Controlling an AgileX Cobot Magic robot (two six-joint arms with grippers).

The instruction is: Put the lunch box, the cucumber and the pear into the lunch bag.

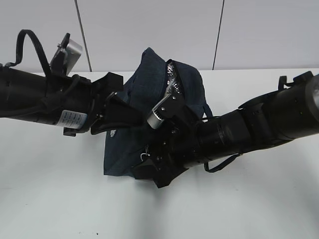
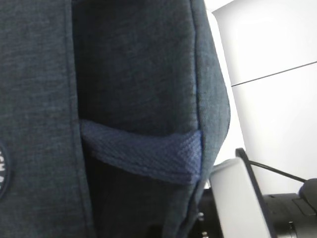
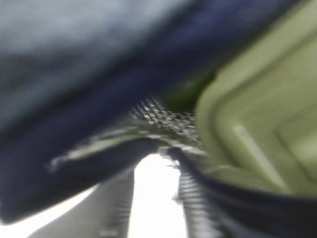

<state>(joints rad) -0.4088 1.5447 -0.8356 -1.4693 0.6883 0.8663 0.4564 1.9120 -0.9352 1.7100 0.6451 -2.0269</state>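
The bag [image 2: 138, 74] fills the left wrist view, its navy fabric and woven strap [image 2: 148, 153] very close; the left gripper [image 1: 112, 107] is closed, pressed to the bag's side. The box [image 3: 262, 124] (green lid, blurred) lies inside by the silver lining [image 3: 163, 116]; the right gripper is part open; the bag stands on the white table [image 1: 50, 199].

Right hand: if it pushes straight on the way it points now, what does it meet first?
Probably the lunch bag's navy edge: the lunch box's sage-green lid shows only at the right of the wrist view, inside the lunch bag. The picture is blurred, so depth is uncertain.
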